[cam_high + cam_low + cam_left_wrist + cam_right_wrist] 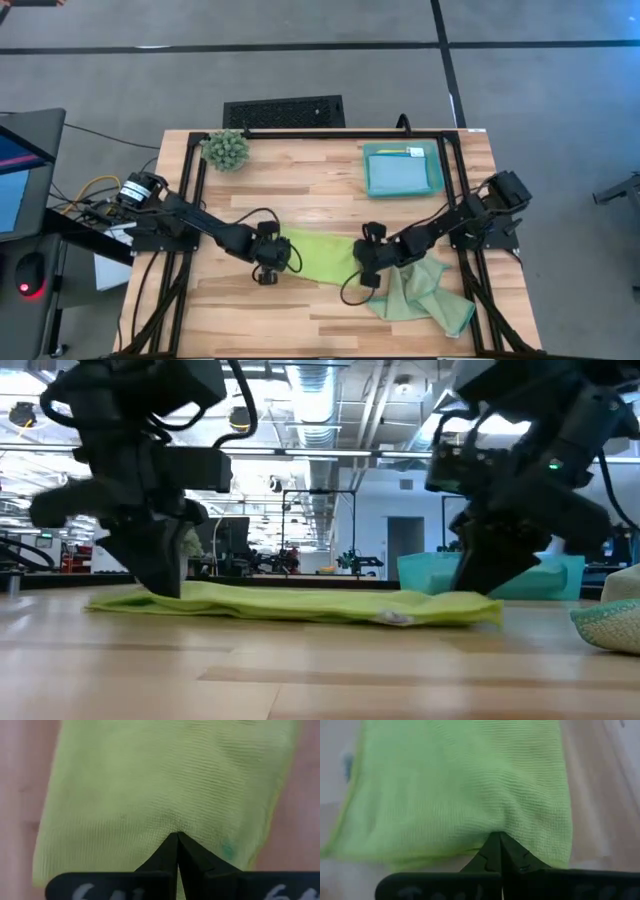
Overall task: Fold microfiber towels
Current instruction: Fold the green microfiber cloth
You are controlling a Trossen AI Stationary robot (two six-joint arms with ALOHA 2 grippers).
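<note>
The lime green towel point(322, 256) lies flat on the table as a long strip between my two grippers; it also shows in the low view point(300, 603). My left gripper point(268, 258) is shut on its left end. My right gripper point(368, 264) is shut on its right end. The pale sage green towel point(425, 292) lies crumpled on the table at the near right. The light blue towel point(398, 175) lies in the teal tray point(438, 170), with a bit of yellow point(392, 152) at its far edge. My left gripper pinches the lime towel's left end point(172, 822) between its two shut fingers, coming from above and pointing down. The cloth puckers at the fingertips. The towel lies on the table; one layer or several, I cannot tell. My right gripper pinches the lime towel's right end point(494, 822) between its two shut fingers, coming from above and pointing down. The cloth puckers at the fingertips. The towel's end lies on the table point(470, 610); one layer or several, I cannot tell.
A small spiky green plant point(226, 150) stands at the far left corner. The teal tray stands at the far right. The sage towel lies close by my right gripper. Bare wood point(300, 320) lies along the near edge.
</note>
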